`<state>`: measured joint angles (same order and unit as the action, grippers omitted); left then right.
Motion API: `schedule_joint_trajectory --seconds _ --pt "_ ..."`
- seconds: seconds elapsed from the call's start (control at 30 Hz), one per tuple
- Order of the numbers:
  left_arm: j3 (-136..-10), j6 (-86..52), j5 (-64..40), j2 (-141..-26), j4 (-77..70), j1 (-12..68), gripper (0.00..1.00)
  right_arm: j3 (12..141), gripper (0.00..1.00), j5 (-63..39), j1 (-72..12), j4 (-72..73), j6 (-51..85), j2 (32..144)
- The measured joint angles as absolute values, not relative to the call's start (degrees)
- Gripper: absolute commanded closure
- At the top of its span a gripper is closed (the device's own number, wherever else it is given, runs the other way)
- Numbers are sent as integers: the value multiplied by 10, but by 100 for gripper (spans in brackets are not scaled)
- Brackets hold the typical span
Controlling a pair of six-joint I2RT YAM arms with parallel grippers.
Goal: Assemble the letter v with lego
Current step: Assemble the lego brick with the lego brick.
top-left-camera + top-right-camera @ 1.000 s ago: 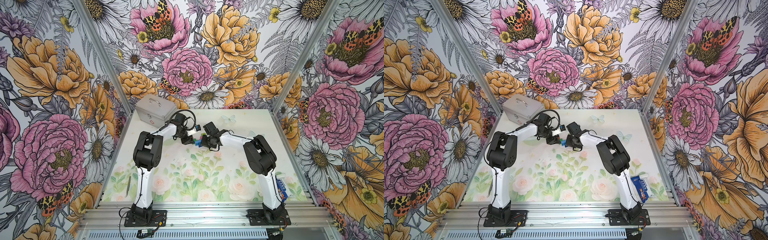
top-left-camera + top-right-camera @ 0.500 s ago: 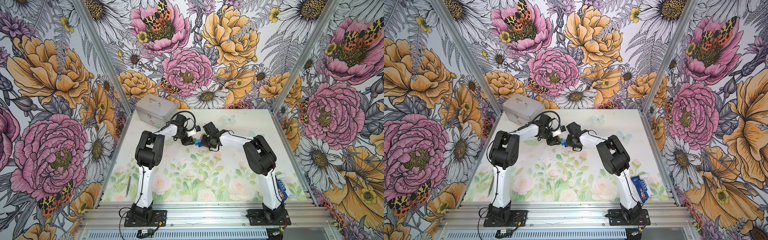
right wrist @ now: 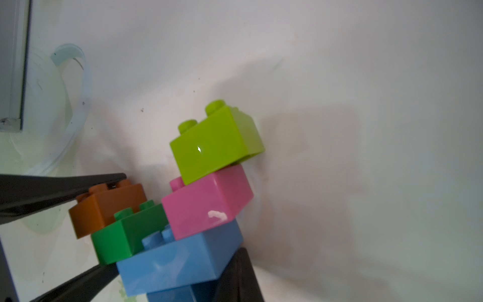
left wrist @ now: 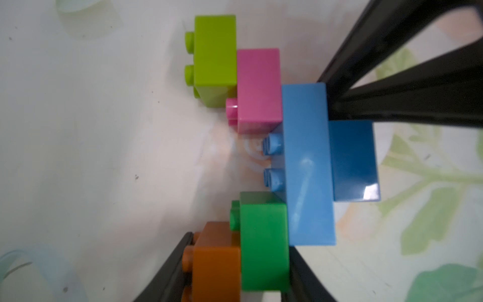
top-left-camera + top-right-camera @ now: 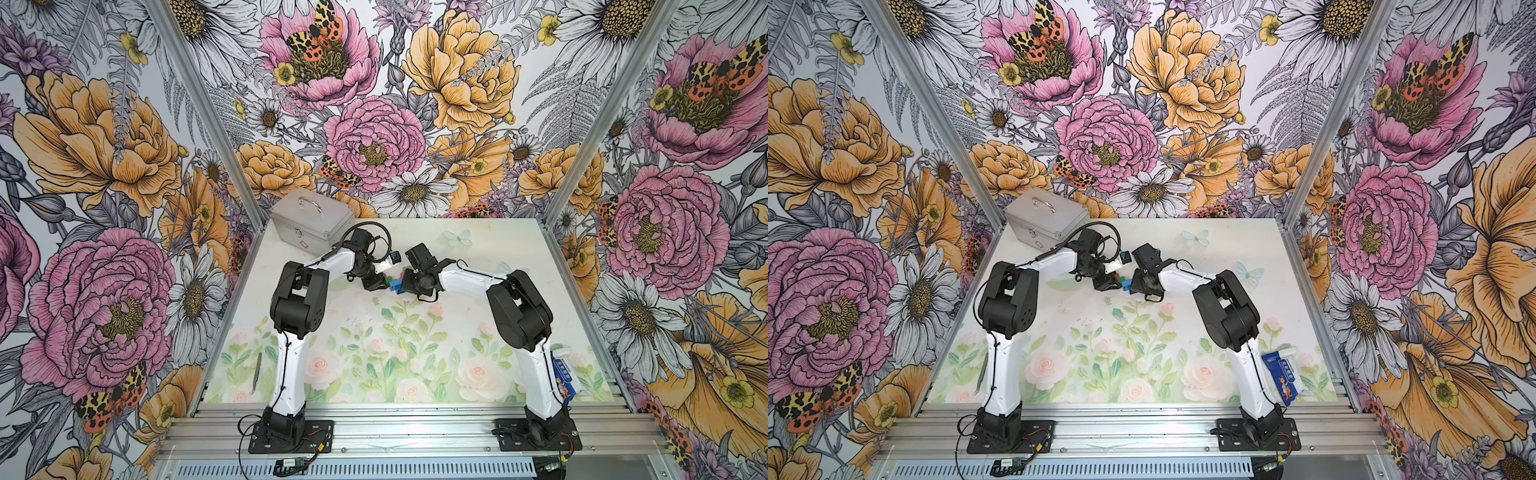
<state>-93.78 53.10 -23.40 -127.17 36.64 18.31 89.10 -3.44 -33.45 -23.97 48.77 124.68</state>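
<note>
Gently: letter v [image 3: 198, 209] light, stiff; hold blue base [image 4: 308, 162]. Your left gripper [image 3: 119, 223] pinches brown-green arm [image 4: 248, 251]; right gripper [image 4: 332, 102] closed.

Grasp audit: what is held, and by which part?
Left gripper clamps the V-shaped plastic brick cluster by its brown-and-green arm; shut right gripper grips nothing, only touching the light blue brick.
</note>
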Motion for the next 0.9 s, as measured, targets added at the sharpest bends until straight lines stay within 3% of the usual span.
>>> schedule_joint_trajectory --seconds 0.9 --pt "-938 546 -238 -1272 366 183 51 899 95 -43 -336 -248 484 1253"
